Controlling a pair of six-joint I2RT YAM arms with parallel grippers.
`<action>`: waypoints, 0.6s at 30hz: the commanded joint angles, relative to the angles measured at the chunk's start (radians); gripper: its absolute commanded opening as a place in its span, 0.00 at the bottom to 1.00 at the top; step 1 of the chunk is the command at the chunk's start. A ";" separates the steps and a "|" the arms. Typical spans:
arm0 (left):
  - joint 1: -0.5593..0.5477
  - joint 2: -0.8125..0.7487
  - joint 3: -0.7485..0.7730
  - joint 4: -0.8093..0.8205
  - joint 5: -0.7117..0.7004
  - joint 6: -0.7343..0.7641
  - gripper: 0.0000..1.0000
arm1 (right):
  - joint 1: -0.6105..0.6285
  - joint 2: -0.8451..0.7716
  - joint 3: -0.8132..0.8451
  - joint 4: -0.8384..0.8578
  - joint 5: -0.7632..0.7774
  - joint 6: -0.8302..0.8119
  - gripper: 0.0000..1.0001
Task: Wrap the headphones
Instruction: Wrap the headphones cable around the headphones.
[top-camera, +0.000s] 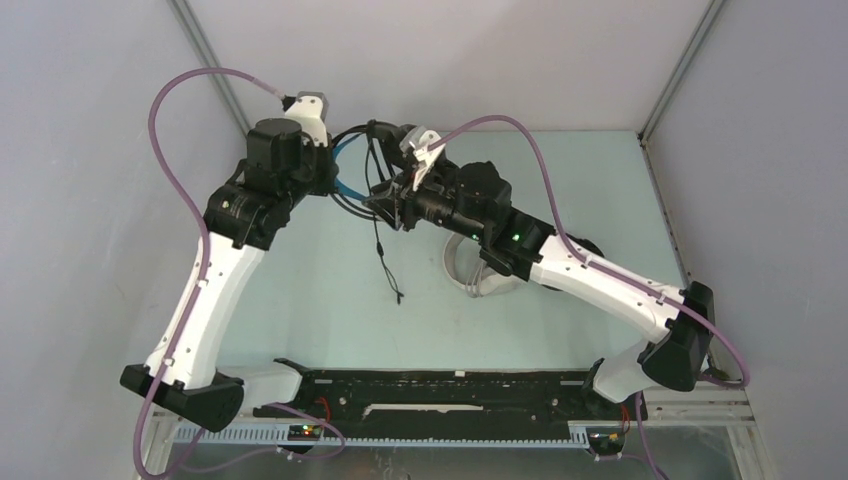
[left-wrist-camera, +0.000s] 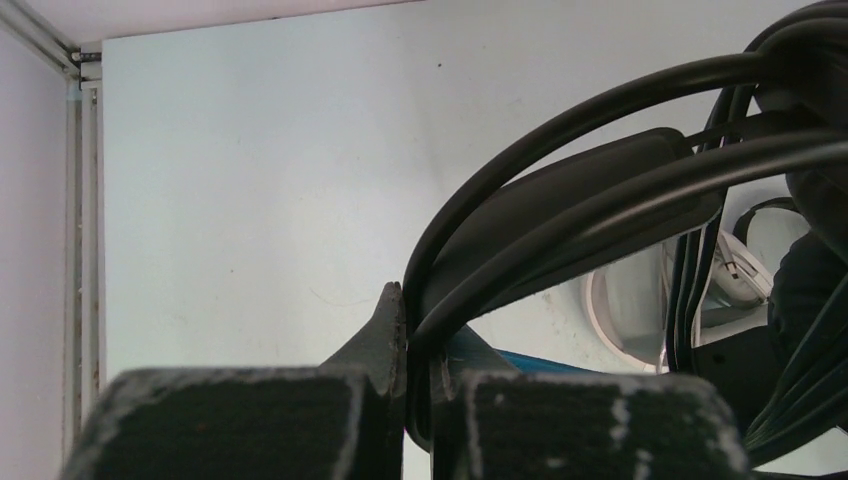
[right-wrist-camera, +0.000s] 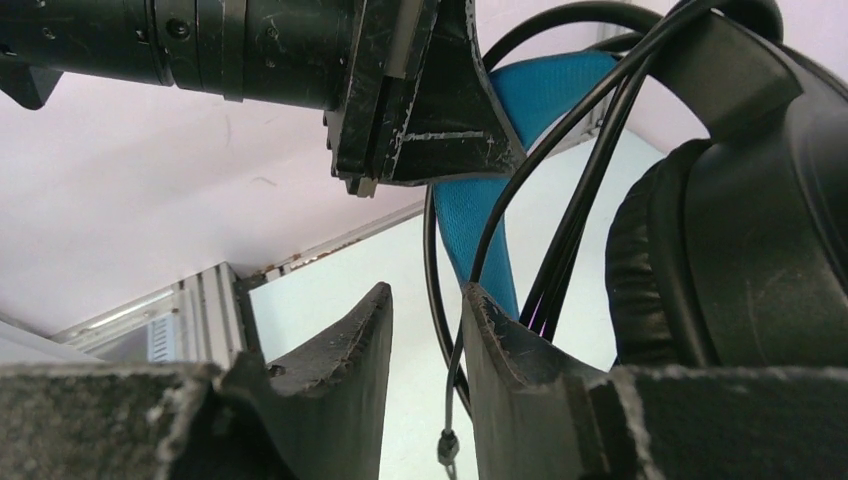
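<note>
The headphones with the blue headband (top-camera: 345, 160) hang in the air at the back of the table. My left gripper (top-camera: 333, 172) is shut on their headband; in the left wrist view its jaws (left-wrist-camera: 425, 340) pinch the black band wires and the blue strip (left-wrist-camera: 545, 362). My right gripper (top-camera: 388, 205) is just to the right of them, open. In the right wrist view the thin black cable (right-wrist-camera: 447, 400) runs loose through the gap of the right gripper (right-wrist-camera: 428, 300). The black ear cup (right-wrist-camera: 720, 270) is on the right. The cable's end (top-camera: 390, 275) dangles over the table.
A white-grey pair of headphones (top-camera: 472, 272) lies on the table under my right forearm, also seen as white-grey headphones (left-wrist-camera: 630, 310) in the left wrist view. The enclosure's walls and corner post (left-wrist-camera: 82, 200) stand close behind. The black base rail (top-camera: 440, 385) runs along the near edge.
</note>
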 joint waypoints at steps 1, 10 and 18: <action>0.047 -0.055 -0.021 0.196 -0.058 -0.013 0.00 | -0.025 0.006 0.059 -0.008 0.006 -0.131 0.36; 0.047 -0.045 -0.040 0.175 -0.107 0.060 0.00 | -0.026 0.066 0.232 -0.192 0.080 -0.054 0.40; 0.047 -0.062 -0.080 0.217 -0.115 0.123 0.00 | -0.024 0.154 0.459 -0.513 0.135 0.085 0.42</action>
